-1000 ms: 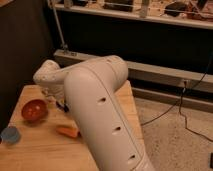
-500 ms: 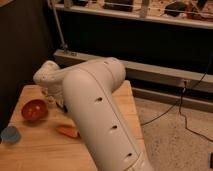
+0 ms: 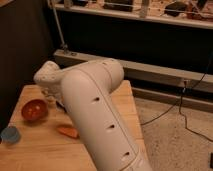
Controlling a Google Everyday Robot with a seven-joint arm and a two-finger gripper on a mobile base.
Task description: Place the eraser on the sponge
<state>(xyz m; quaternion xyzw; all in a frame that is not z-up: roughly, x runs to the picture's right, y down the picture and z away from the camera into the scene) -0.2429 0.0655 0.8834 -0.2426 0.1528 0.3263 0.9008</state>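
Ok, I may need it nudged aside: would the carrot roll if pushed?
Probably: the carrot looks rounded and tapered, so it may roll in an arc across the flat table. It lies straight, so it is likely stiff, not floppy. The gripper is out of sight behind the arm.

arm has shifted slightly; tool stays hidden behind arm [image 3: 95,115].

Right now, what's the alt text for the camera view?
A bulky white robot arm reaches over a light wooden table, hiding its gripper behind its far end. An orange round bowl, light-blue round cup and orange carrot lie left; no eraser or sponge shows.
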